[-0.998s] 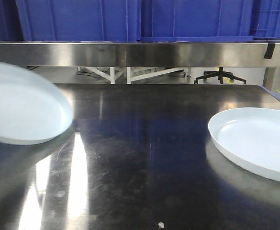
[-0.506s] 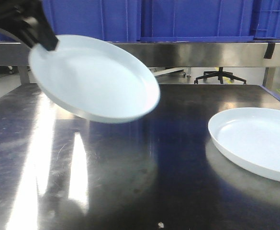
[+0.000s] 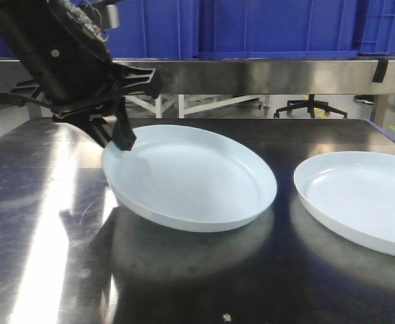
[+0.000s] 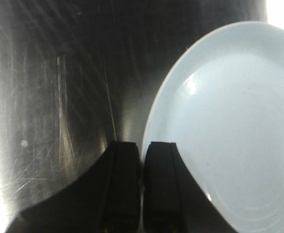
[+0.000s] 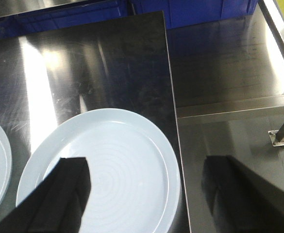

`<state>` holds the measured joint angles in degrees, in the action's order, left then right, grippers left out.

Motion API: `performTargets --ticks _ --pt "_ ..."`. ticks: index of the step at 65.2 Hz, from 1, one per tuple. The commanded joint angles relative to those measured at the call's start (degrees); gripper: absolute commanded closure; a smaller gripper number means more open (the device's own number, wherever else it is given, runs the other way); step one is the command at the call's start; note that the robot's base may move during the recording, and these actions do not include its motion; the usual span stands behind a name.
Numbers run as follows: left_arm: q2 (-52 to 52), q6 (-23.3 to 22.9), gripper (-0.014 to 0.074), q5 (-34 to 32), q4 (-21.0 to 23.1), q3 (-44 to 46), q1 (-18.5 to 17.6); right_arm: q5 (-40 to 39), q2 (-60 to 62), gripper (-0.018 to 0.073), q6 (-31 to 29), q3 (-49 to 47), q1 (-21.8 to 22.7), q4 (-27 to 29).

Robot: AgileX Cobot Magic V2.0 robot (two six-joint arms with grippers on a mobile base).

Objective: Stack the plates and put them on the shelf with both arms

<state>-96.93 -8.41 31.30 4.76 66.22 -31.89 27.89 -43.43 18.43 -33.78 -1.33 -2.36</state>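
My left gripper: jaws nearly together, clamped on the rim of the first plate. In the front view the grip sits at the rim's upper-left edge. I see that plate tilted at centre frame, low over the desk; I cannot tell whether its lower edge touches. My right gripper: jaws wide apart, holding nothing, above the second plate. That plate lies flat at right of frame, apart from the first. Blue crates run along the top.

No readable text, labels or numbers.
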Motion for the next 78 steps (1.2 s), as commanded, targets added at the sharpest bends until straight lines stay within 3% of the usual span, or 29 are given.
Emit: performTargets --ticks 1,9,14,21,29,33,47,54,67,78 --pt "2.23 -0.21 0.0350 -2.27 -0.61 2.04 -0.32 -4.07 -0.01 -0.0020 -0.59 -2.26 0.11 -0.50" --pt "2.23 -0.21 0.0199 -2.23 -1.35 2.56 -0.32 -4.01 -0.01 -0.0020 -0.59 -2.26 0.11 -0.50" --pt "2.23 -0.21 0.0197 -1.32 -3.30 3.47 -0.18 -3.62 -0.01 -0.0020 -0.59 -2.26 0.11 -0.50" --pt "2.23 -0.21 0.0290 2.07 -4.76 6.04 0.71 -2.80 -0.01 -0.0020 -0.59 -2.26 0.11 -0.50" --pt "3.34 -0.21 0.0522 4.85 -4.76 9.44 3.06 -2.69 -0.01 -0.0020 -0.59 -2.26 0.11 -0.50" --pt "4.73 -0.21 0.0500 4.85 -4.76 10.29 4.55 -2.75 -0.01 -0.0020 -0.59 -2.26 0.11 -0.50" --pt "14.02 -0.21 0.0500 6.35 -5.10 9.84 12.41 -2.70 -0.01 -0.0020 -0.59 -2.26 0.11 -0.50" --pt "20.01 -0.64 0.0500 5.33 -5.23 7.41 18.14 -2.70 -0.01 -0.0020 -0.59 -2.26 0.11 -0.50" --pt "32.29 -0.69 0.0500 -1.92 -5.23 -4.86 28.92 -1.65 -0.01 -0.0020 -0.59 -2.26 0.11 -0.50" --pt "41.99 -0.69 0.0500 -8.10 -6.48 -17.99 31.68 -1.61 -0.01 -0.0020 -0.59 -2.14 0.11 -0.50"
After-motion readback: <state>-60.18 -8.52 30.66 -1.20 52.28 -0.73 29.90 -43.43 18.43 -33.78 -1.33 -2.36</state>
